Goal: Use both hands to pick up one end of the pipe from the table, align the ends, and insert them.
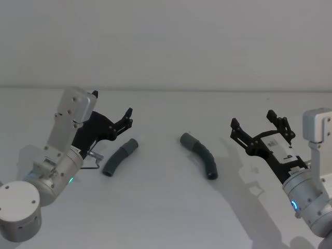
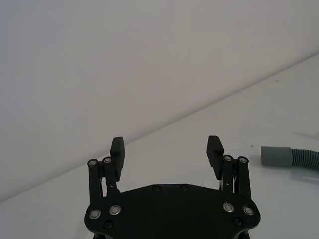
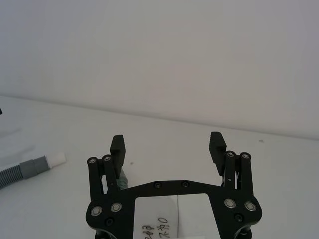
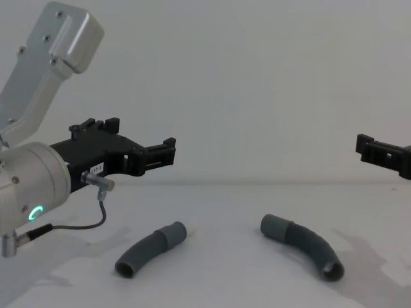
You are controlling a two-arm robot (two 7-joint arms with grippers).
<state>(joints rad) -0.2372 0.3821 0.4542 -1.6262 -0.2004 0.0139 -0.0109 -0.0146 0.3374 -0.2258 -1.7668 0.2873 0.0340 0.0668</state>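
Two curved, ribbed, dark grey pipe sections, the left hose piece (image 1: 119,158) and the right hose piece (image 1: 200,155), lie well apart on the matt white worktop (image 1: 166,218). Each ends in a smooth, lighter grey cuff. The left cuff (image 1: 132,146) bears a narrow white spigot (image 3: 56,159). The left end effector (image 2: 166,148) and right end effector (image 3: 167,144), both black plastic, hover outboard of the pieces, spread wide and empty.

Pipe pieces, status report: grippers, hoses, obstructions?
Left gripper open, raised near left hose piece. Right gripper open, raised near right hose piece. Both pieces flat on table, apart, unjoined. Nothing between them.
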